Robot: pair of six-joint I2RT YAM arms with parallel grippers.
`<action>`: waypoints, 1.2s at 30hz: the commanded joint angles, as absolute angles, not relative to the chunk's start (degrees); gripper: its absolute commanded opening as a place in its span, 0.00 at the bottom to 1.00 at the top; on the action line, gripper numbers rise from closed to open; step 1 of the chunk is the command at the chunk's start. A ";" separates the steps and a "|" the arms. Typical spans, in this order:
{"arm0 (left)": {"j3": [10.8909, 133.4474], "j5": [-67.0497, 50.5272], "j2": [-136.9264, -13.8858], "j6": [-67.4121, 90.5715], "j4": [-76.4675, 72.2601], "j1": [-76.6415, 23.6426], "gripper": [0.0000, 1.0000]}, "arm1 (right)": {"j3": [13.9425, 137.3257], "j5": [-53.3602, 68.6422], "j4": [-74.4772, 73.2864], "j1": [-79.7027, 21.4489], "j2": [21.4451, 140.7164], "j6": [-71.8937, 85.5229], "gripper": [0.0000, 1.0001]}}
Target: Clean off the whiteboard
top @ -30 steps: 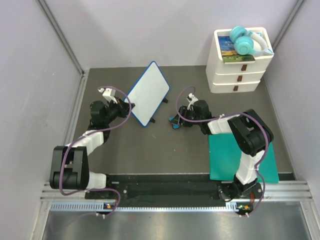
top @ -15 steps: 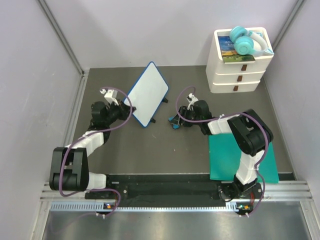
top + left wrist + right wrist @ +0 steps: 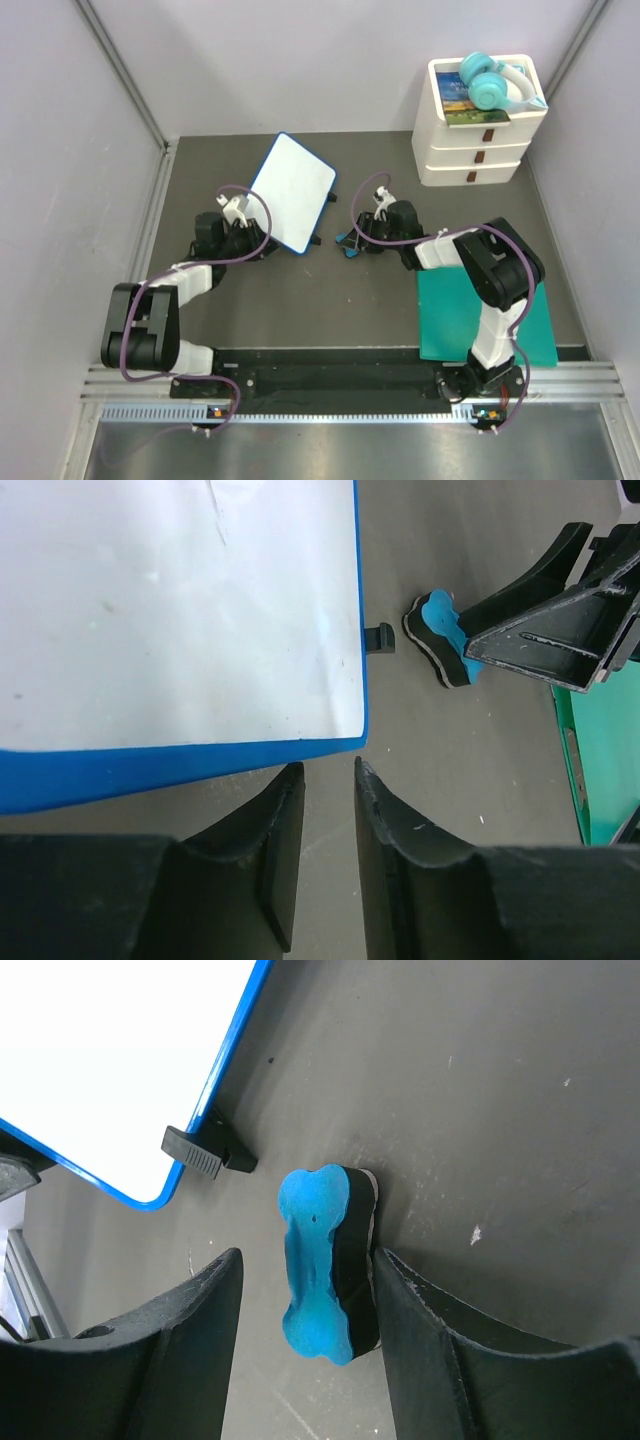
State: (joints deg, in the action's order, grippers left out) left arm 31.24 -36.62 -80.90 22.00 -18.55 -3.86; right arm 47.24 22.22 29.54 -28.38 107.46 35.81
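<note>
A small white whiteboard (image 3: 293, 192) with a blue rim sits on a dark table (image 3: 300, 300), left of centre toward the back. The left gripper (image 3: 328, 772) is just off the board's near edge, its fingers slightly parted with nothing between them. To the board's right, the right gripper (image 3: 308, 1260) stands spread around a blue-and-black eraser (image 3: 440, 640), one finger touching its black side.

Even bright light, soft shadows, sharp focus
</note>
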 commanded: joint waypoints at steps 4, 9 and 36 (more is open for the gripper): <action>29.01 -36.30 -76.91 20.92 -17.49 -4.13 0.46 | 44.65 20.66 24.96 -28.65 108.63 34.80 0.54; 25.67 -33.40 -70.42 22.41 -16.17 -4.13 0.59 | 44.65 20.39 24.96 -28.57 108.55 34.80 0.55; 32.50 -20.92 -49.20 25.85 15.36 -11.77 0.99 | 29.62 6.79 28.32 -28.92 76.58 28.93 0.99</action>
State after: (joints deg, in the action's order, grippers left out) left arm 23.51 -25.15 -45.17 30.04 9.76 -10.70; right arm 30.79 12.29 29.93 -28.38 87.81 33.23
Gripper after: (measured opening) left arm 0.989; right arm 0.983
